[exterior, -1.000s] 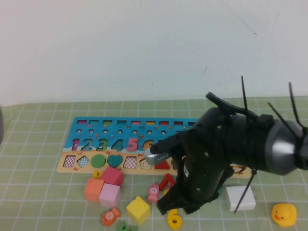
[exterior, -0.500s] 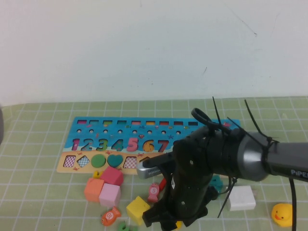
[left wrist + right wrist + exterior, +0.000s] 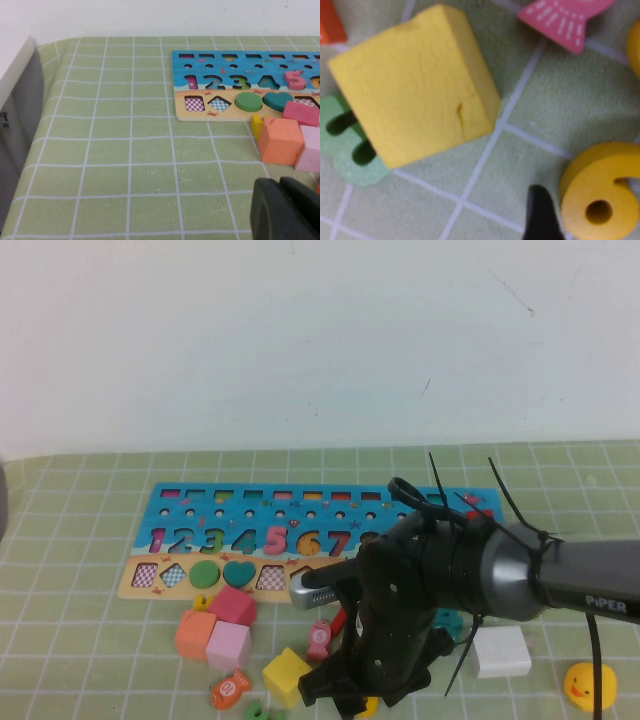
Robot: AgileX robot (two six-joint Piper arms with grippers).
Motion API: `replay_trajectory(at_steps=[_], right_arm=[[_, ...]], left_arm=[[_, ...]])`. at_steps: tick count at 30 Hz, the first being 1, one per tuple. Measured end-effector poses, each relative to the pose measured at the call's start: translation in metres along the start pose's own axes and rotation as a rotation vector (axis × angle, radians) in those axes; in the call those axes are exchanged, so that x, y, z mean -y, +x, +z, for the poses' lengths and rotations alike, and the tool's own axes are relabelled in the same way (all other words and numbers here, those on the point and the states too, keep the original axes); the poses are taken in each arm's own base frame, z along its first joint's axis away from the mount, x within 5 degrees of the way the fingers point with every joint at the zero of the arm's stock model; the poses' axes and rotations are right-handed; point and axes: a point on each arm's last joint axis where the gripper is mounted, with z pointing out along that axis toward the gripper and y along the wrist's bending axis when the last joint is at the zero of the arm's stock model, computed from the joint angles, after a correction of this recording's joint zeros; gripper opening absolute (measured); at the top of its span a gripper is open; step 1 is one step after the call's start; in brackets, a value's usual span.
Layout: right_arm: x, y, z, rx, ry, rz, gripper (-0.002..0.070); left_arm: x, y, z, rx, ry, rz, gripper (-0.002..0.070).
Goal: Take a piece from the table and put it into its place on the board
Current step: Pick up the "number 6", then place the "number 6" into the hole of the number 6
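Item: the piece (image 3: 600,192), a flat yellow numeral 6, lying face-up on the tabletop (image 3: 90,540) at the near edge, well short of the board (image 3: 240,540). In the high view only a yellow sliver shows, at about 6 o'clock of the right arm's bulk.

Right gripper (image 3: 355,702): low over the loose blocks, directly above the piece. In the right wrist view one dark fingertip (image 3: 540,215) sits just beside the numeral's rounded bowl; the second finger is out of frame, so whether the jaws stand apart or closed cannot be told. Nothing appears gripped.

Key relation: the piece lies immediately beside the visible fingertip, with its long axis seeming to run across the jaw line rather than along it, though that is uncertain. The yellow cube (image 3: 415,85) is near but apart, across a grid line.

Left gripper (image 3: 287,210): parked high over bare cloth at the table's left side, well apart from the piece; its dark fingers look pressed together, holding nothing.

Nearer arm: the right, by far.

Judgement: grasp imminent; the numeral's target recess on the board appears to sit near the 5 and 7.
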Motion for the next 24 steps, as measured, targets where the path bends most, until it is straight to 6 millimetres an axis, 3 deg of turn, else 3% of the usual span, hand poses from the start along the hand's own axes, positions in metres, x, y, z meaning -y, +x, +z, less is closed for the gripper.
replay_trajectory(at_steps=[5,9,19,24], right_arm=[[0.000,-0.001,0.001,-0.001,0.000,0.013,0.0388],[-0.005,-0.009,-0.005,0.017,-0.009,0.014,0.0270],[-0.025,-0.059,-0.071,0.238,-0.012,-0.078,0.0271],[-0.025,-0.085,-0.085,0.332,-0.005,-0.056,0.0271]], left_arm=[[0.000,0.000,0.000,0.000,0.000,0.000,-0.0003],[0.000,0.000,0.000,0.000,0.000,0.000,-0.0003],[0.000,0.000,0.000,0.000,0.000,0.000,-0.0003],[0.000,0.000,0.000,0.000,0.000,0.000,-0.0003]])
